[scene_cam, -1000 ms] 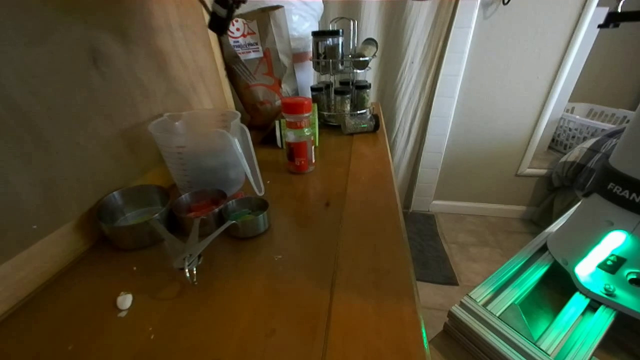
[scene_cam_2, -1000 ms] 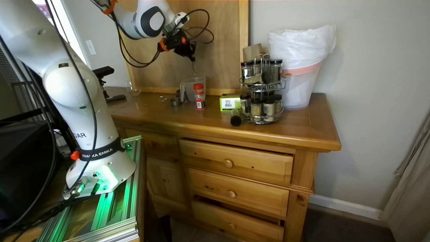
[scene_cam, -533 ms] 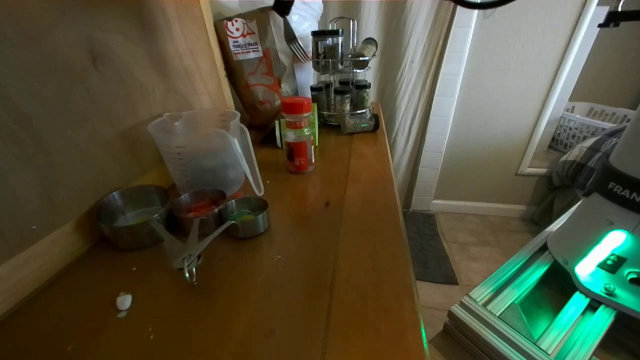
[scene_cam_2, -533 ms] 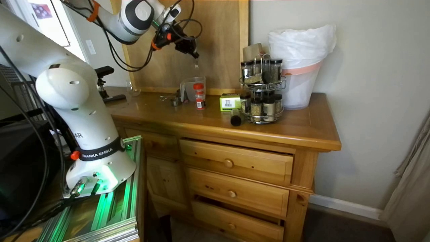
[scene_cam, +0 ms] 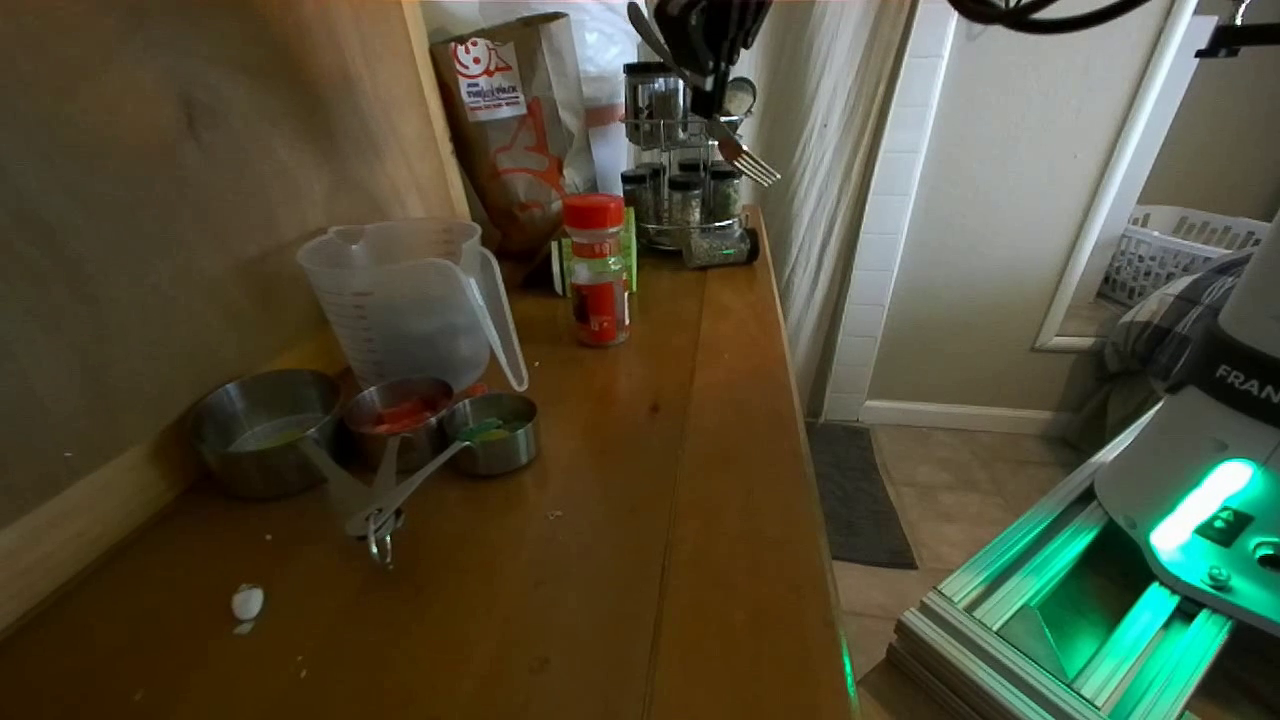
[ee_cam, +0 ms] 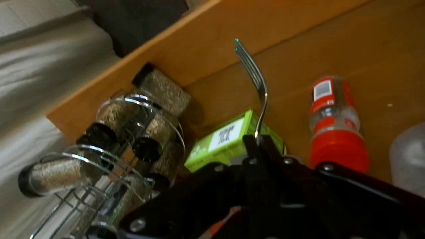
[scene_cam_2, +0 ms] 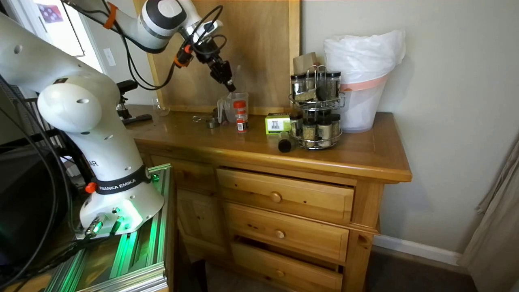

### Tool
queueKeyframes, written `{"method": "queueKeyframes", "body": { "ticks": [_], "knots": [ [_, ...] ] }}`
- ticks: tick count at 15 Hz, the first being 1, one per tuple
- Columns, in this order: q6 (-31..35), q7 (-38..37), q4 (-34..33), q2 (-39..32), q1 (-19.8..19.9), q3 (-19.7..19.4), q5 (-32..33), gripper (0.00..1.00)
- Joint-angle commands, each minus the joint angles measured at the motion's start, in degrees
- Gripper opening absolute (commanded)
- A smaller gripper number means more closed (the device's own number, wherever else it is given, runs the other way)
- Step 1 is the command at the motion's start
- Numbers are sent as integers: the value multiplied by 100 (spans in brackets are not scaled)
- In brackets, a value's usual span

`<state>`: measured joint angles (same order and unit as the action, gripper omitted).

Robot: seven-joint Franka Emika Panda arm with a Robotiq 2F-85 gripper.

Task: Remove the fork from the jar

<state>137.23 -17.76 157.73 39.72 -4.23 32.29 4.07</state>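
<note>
Within pincer [ee_cam: 258, 140]: slim silver fork [ee_cam: 263, 89], curved, shiny.

The fork [scene_cam: 738, 152], slender and of silver metal, is held in the air near the top of an exterior view, right of centre, apart from the jar [scene_cam: 400, 290]. It slants there, tines down and to the right, a stretch of handle showing higher up on the left, its middle hidden. In the wrist view it curves up from the centre, a green glint on its tine tips. The jar, translucent plastic with a wide rim, stands upright left of centre in both exterior views, its lower part partly covered.
</note>
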Motion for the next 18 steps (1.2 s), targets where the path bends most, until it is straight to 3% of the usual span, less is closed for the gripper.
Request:
{"method": "queueKeyframes", "body": {
  "ticks": [1, 5, 9, 18],
  "knots": [
    [-625, -25, -223, -508, -301, -329, 38, 1],
    [-270, 273, -317, -1181, -671, -733, -73, 1],
    [-322, 489, -534, -1918, -820, -1084, -130, 1],
    [-554, 864, -1287, -3246, -945, -1378, -193, 1]
  ]
}}
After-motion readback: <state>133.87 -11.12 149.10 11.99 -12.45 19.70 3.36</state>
